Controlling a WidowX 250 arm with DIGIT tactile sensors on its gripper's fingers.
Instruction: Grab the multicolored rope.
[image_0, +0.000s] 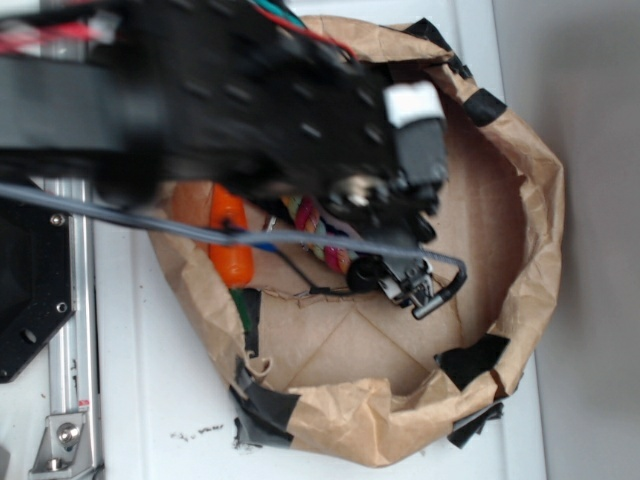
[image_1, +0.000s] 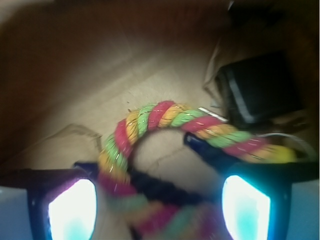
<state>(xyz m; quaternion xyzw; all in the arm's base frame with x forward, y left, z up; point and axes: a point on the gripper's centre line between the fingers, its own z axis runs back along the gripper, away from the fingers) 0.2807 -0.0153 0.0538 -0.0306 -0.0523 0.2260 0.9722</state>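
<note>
Overhead, we see our black gripper (image_0: 400, 262) lowered inside a crumpled brown paper bowl patched with black tape (image_0: 530, 180), which stands on a white table (image_0: 160, 400). Our arm hides most of the bowl's contents; only a short piece of the thick twisted rope of red, yellow and light-green strands (image_0: 318, 232) shows near the bowl's centre, with a bright orange carrot-shaped toy (image_0: 228, 240) at its 9 o'clock. From the wrist we see the multicoloured rope (image_1: 165, 116) arching in a bend across the cardboard floor, one leg running toward 3 o'clock, the other dropping toward 6 o'clock between our two fingers (image_1: 70, 207). Our gripper (image_1: 157, 205) stands wide, its fingers well apart on either side of the rope's lower leg, and we cannot tell whether they touch it. A dark navy-blue rope (image_1: 160, 187) lies just under the coloured one, and a black box-like object (image_1: 260, 90) sits at 2 o'clock.
</note>
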